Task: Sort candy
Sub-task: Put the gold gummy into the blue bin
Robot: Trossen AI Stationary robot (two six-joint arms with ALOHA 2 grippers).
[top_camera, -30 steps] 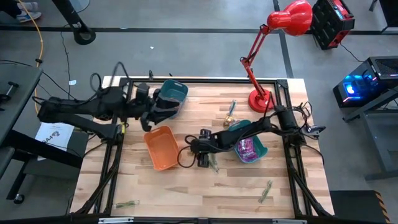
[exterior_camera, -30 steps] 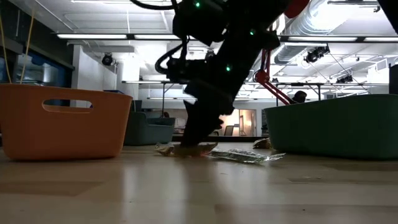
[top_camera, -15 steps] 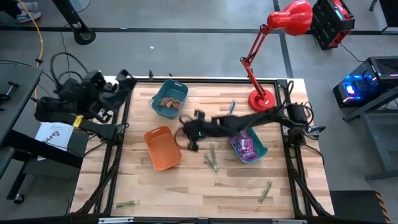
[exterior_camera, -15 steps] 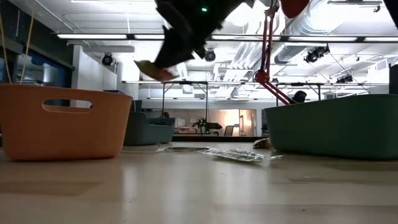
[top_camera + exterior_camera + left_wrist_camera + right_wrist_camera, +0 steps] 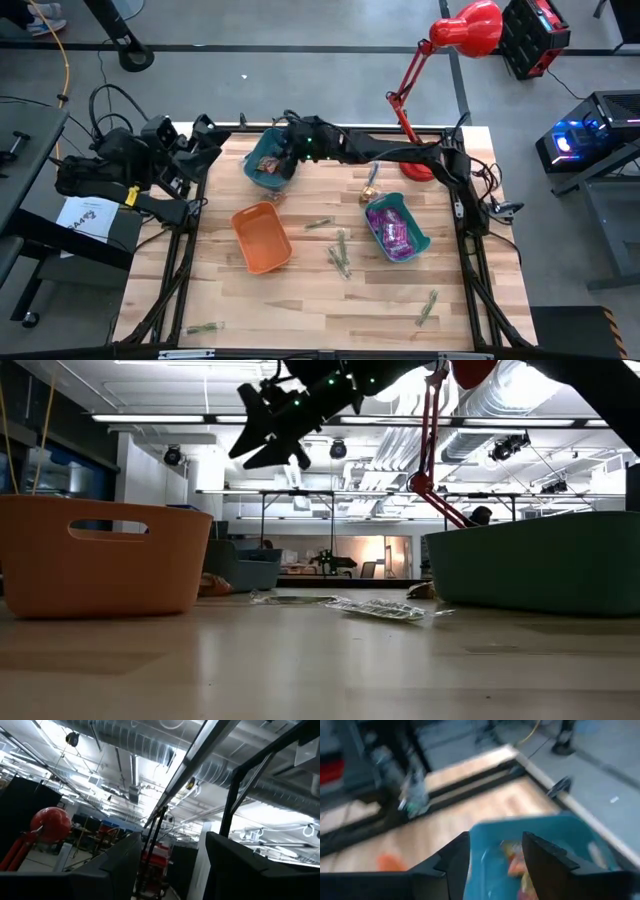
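My right gripper (image 5: 290, 150) hangs open and empty over the blue bin (image 5: 272, 160) at the table's far left; it also shows high in the low view (image 5: 275, 425). The right wrist view looks past the open gripper (image 5: 495, 855) at orange-yellow wrapped candy (image 5: 515, 862) lying in that bin. My left gripper (image 5: 203, 138) is open and empty at the table's far left corner, pointing up toward the ceiling (image 5: 170, 865). Purple packets (image 5: 397, 230) lie in the teal bin (image 5: 420, 243). Green stick candies (image 5: 340, 252) lie flat on the table's middle.
An orange bin (image 5: 262, 237) stands near the table's left. A red desk lamp (image 5: 418, 160) stands at the far right. An orange-brown candy (image 5: 372, 186) lies beside the teal bin. More green sticks lie near the front edge (image 5: 428, 307) and front left (image 5: 205, 327).
My right gripper has risen from the table's middle with an orange-brown candy and swung toward the far left, over the blue bin; its fingers now stand apart and the candy is gone from them. My left gripper has drawn back from the blue bin toward the left edge.
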